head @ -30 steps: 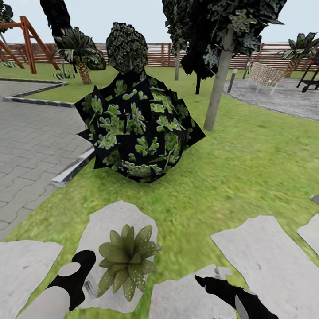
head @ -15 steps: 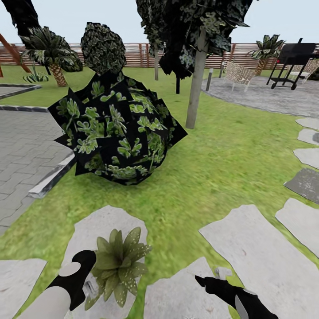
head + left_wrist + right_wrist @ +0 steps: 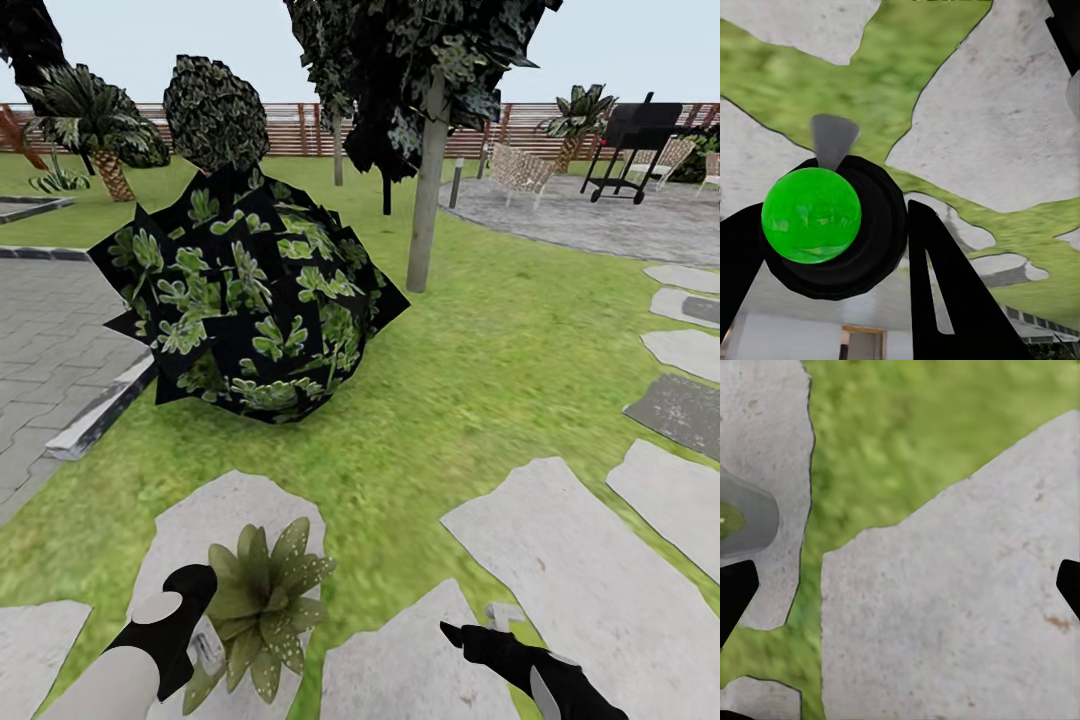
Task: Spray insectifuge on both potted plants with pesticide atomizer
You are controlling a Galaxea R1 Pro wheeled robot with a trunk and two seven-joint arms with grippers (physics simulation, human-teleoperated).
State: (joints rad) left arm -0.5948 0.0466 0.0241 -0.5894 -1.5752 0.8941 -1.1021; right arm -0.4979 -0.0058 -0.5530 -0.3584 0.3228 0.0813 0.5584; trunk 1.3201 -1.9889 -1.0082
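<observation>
Pesticide atomizer (image 3: 207,650) in hand, its pale tip pokes from the left gripper (image 3: 180,620) just beside a potted plant (image 3: 262,600) on a stepping stone (image 3: 230,510). Over the past second the whole head view has swung right: the dark bush (image 3: 250,300) has slid left and a barbecue (image 3: 640,130) has appeared, so the robot itself has turned, probably toward the second plant. Left wrist view: black fingers (image 3: 945,300) closed against the sprayer's round body (image 3: 832,225). Right wrist view: the right gripper's fingers (image 3: 735,589) spread wide and empty over grass and bare stone (image 3: 945,615).
</observation>
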